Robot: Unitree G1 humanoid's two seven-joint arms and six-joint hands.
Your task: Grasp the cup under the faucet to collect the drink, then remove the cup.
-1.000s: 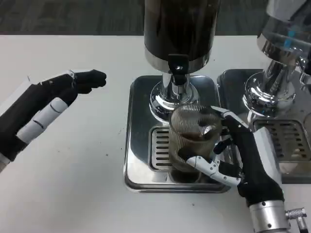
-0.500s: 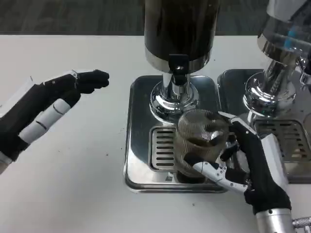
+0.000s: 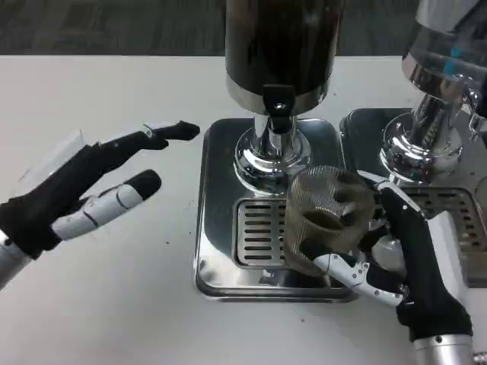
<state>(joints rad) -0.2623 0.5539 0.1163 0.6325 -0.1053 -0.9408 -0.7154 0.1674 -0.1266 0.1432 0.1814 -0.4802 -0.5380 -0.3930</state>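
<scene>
A ribbed clear cup with dark drink in it is held by my right hand, whose fingers wrap its right side and front. The cup is tilted and sits over the right part of the drip grate, right of and below the black faucet of the dark drink dispenser. My left hand hovers open over the white table at the left, fingers spread and pointing toward the dispenser tray.
A second dispenser with a chrome base stands on its own steel tray at the right, close behind my right hand. White table stretches to the left and front.
My right hand has drawn the cup right and toward me, away from under the faucet, and tilted it. My left hand has moved right toward the tray and spread its fingers.
</scene>
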